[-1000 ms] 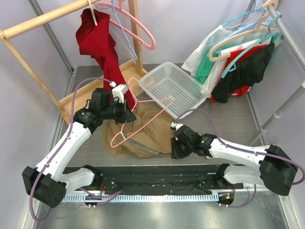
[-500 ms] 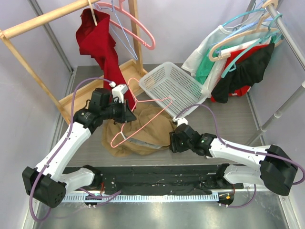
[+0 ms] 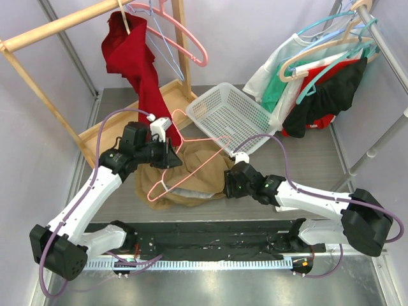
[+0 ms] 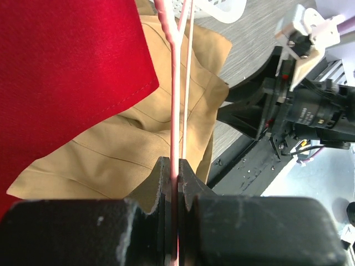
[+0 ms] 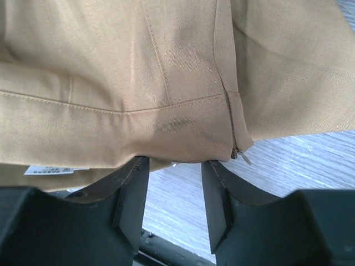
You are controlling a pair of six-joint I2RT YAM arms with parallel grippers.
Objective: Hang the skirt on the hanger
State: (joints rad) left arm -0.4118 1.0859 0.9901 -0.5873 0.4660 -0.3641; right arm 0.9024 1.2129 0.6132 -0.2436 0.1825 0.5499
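- Skirt point(image 3: 207, 180): tan, lying crumpled on the grey tabletop point(image 3: 306, 166), between the two arms and near the front edge. A zip seam and a small white label show along its edge in the right wrist view.
- Pink wire hanger point(image 4: 174, 111): slanted across the top of the skirt, hook end up towards the back. None of the skirt is threaded on it.
- Left claw point(image 3: 169, 152): pressed together on the hanger wire, pinching it near the hook end, above the skirt's back-left part.
- Right claw point(image 5: 175, 166): fingers spread, tips at the skirt's right-hand edge. The cloth sits just past the tips and bare tabletop shows through the gap. Nothing is gripped.
- Red garment point(image 3: 137, 64): hangs from the wooden rack point(image 3: 57, 25) at back left, and its lower end comes down beside the left claw.
- White laundry basket point(image 3: 229, 115): standing upright just behind the skirt.
- Clothes on hangers point(image 3: 319, 89): bunched on the metal rail at far right.
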